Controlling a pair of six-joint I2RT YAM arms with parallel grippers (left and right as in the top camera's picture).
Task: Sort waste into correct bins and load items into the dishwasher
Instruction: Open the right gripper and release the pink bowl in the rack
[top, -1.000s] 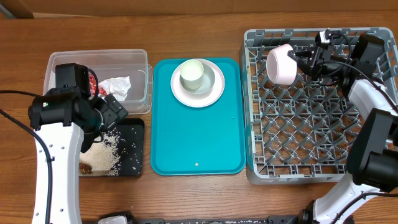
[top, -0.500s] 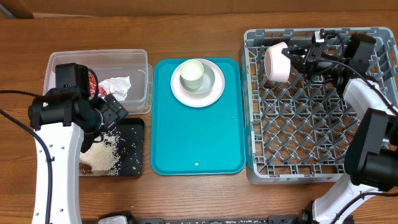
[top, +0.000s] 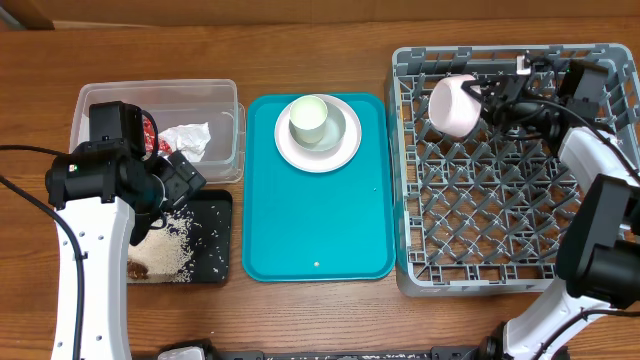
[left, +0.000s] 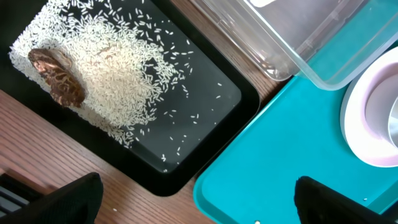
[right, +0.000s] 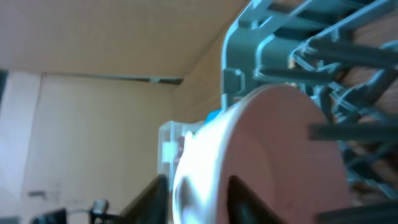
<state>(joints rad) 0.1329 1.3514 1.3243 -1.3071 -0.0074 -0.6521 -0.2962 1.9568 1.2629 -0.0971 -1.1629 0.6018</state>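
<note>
Loading the dishwasher (top: 470, 283) was the step in hand. Overhead, a white bowl (top: 452, 104) lay tipped on the pegs just ahead of the right claw (top: 487, 100). From the right wrist, its fingers (right: 157, 196) straddled the bowl's rim; whether they were pinching or slack I could not tell. From the left wrist, the left claw (left: 199, 205) gaped wide and empty above the black tray (left: 211, 124). The next move probably called for a clean release, then the cup (top: 312, 120), well beyond the bowl.
</note>
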